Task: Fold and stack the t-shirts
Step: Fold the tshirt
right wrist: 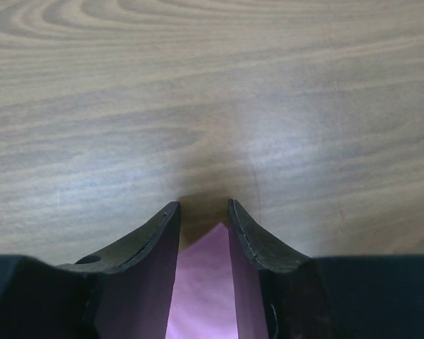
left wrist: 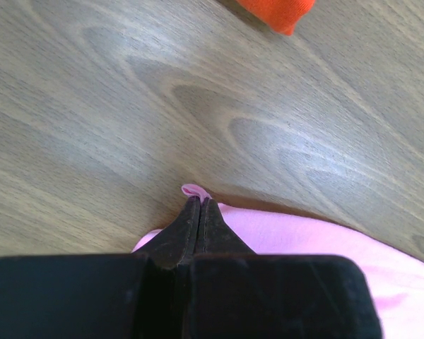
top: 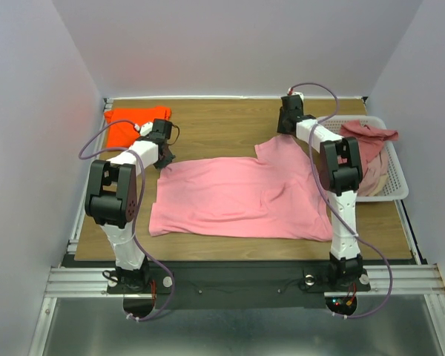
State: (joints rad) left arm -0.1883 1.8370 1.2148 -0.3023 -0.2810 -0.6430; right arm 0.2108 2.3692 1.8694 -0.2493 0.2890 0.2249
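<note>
A bubblegum pink t-shirt lies spread across the middle of the wooden table. My left gripper is at its far left corner, shut on a small fold of pink cloth that pokes out past the fingertips. My right gripper hovers at the shirt's far right corner, jaws apart; a pointed tip of the pink cloth lies between the fingers, unpinched. A bright orange t-shirt lies folded at the far left, and its edge shows in the left wrist view.
A white mesh basket stands at the right edge of the table. It holds a dusty rose shirt and cream cloth. Grey walls close in the table on the left, back and right.
</note>
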